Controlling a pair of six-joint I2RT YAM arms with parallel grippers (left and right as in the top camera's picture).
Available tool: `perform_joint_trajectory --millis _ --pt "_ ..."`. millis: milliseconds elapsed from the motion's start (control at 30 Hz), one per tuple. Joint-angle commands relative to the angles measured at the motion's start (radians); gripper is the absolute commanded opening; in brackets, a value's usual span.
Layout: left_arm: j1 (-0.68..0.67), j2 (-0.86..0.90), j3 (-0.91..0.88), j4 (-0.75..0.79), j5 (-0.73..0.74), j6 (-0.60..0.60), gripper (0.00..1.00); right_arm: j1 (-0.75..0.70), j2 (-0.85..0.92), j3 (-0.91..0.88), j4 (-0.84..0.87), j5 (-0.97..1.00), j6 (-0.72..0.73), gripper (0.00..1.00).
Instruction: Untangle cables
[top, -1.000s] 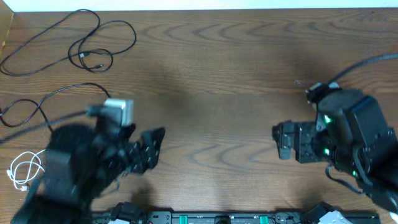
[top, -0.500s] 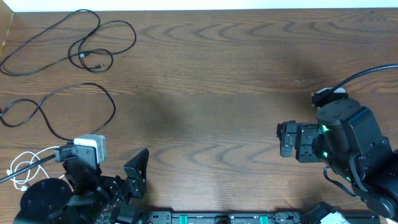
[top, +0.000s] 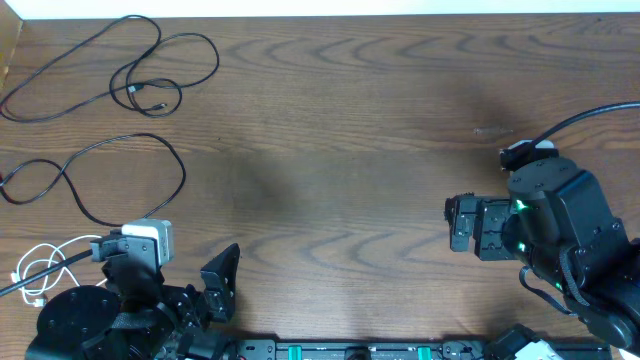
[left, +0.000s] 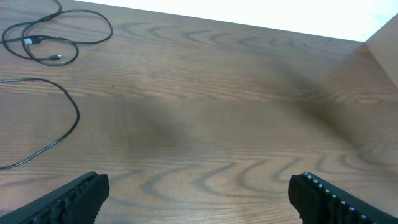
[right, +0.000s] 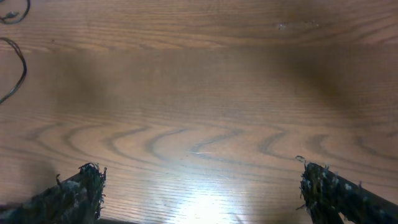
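Jaws spread wide; left gripper (left: 199, 188) and right gripper (right: 202, 180) apparently hover high.

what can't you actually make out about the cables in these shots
- White cable: overhead, its right side disappears under the left arm.
- Lower black cable: overhead, it runs off the left edge, so its ends are unseen.
- Upper black cable: overhead, the plug ends are too small to identify.
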Motion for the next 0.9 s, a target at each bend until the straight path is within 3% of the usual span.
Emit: perform_joint_trajectory --millis 0,300,633,867 --pt "-0.004 -0.001 -0.003 -0.003 -0.013 0.010 0.97 0.008 0.001 -0.006 -0.001 0.022 0.015 0.99" --pt "-0.004 -0.001 -0.003 -0.003 -0.013 0.010 0.97 -0.032 0.002 -0.006 -0.001 0.019 0.015 0.99" --pt "-0.004 -0.001 -0.003 -0.003 -0.013 0.010 0.97 -0.288 -0.030 -0.021 -0.024 0.018 0.006 0.99" --pt "-0.004 -0.001 -0.003 -0.003 -0.013 0.010 0.97 -0.385 -0.157 -0.243 0.139 -0.023 -0.138 0.99"
